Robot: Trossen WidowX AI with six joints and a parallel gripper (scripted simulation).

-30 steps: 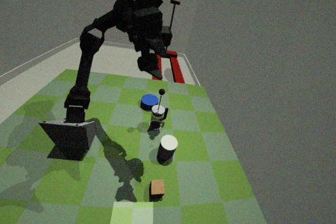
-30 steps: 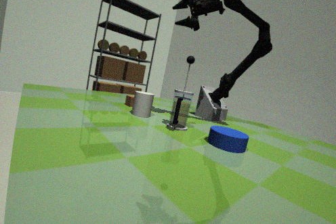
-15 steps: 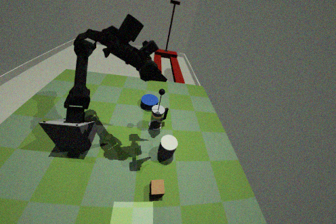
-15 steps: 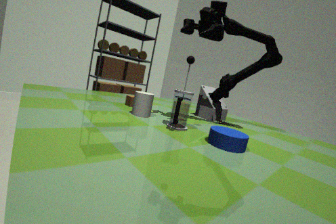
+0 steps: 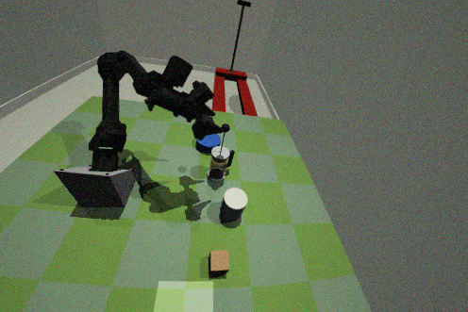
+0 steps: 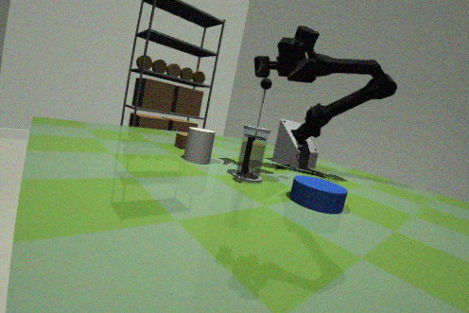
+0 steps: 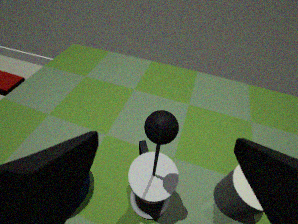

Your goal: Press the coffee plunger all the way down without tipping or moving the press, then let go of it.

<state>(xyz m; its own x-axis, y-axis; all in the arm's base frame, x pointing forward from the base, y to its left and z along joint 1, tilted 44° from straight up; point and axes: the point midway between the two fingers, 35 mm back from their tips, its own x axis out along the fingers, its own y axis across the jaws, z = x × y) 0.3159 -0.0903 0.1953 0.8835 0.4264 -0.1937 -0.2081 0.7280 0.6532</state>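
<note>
In the wrist view both fingers run off the bottom edge, at seven and five o'clock. The right one hides part of the white cylinder (image 7: 245, 192).

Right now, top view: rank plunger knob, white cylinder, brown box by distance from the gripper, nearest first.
1. Plunger knob: right beside the open gripper, not yet touched.
2. White cylinder: on the table past the coffee press, toward the camera.
3. Brown box: farthest, near the bottom edge of the view.
</note>
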